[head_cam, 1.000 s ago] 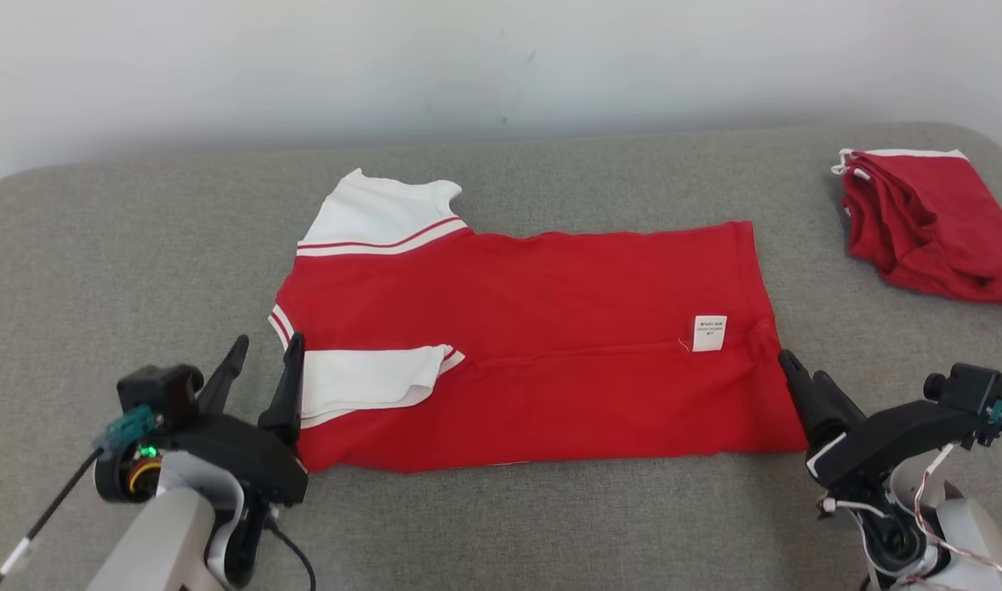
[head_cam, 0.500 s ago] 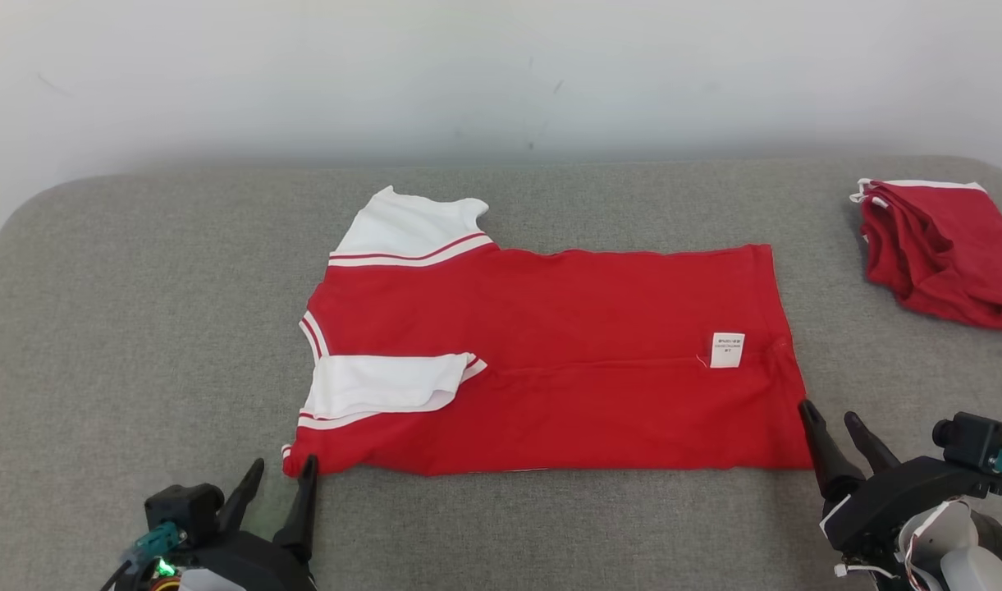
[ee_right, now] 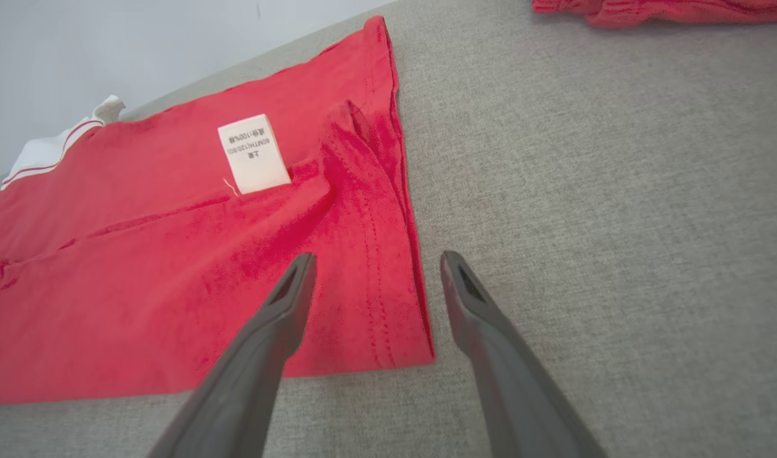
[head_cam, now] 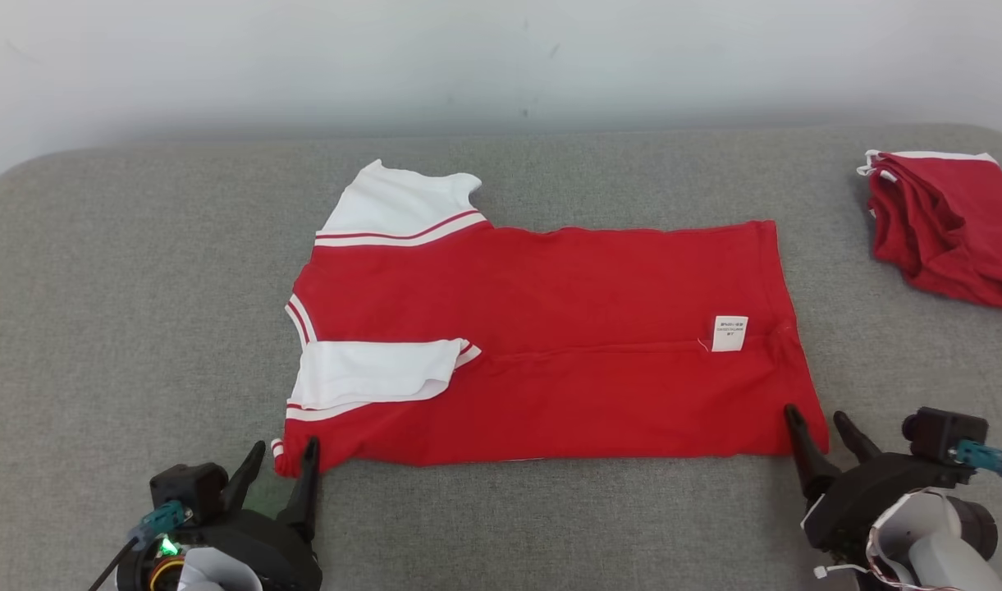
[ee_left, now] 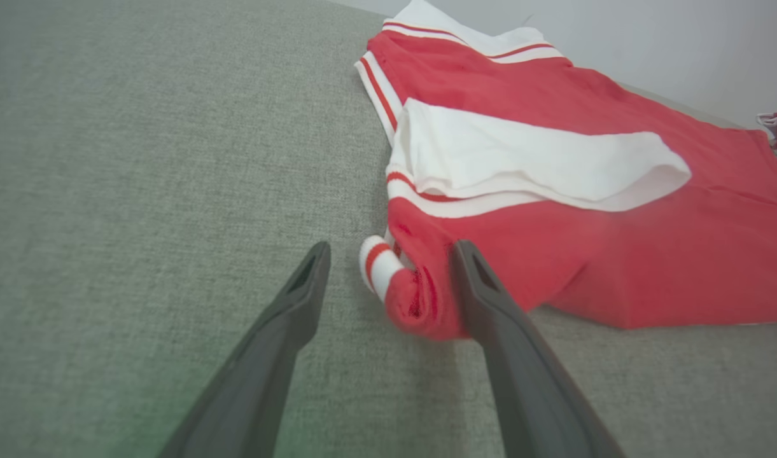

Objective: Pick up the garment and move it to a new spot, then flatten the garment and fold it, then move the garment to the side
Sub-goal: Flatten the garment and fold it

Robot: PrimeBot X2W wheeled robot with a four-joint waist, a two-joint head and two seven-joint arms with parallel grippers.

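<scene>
Left tool (head_cam: 285, 446) and right tool (head_cam: 814, 411), both released, straddle red T-shirt (head_cam: 550, 361) lower corners; should pinch both layers evenly.

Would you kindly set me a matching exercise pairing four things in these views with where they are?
1 left gripper
2 right gripper
3 white label
4 other red garment

A far right of the grey surface
B open, at the shirt's near sleeve-end corner
C open, at the shirt's near hem corner
D on the shirt, close to its hem

Pairs: 1-B, 2-C, 3-D, 4-A
</scene>
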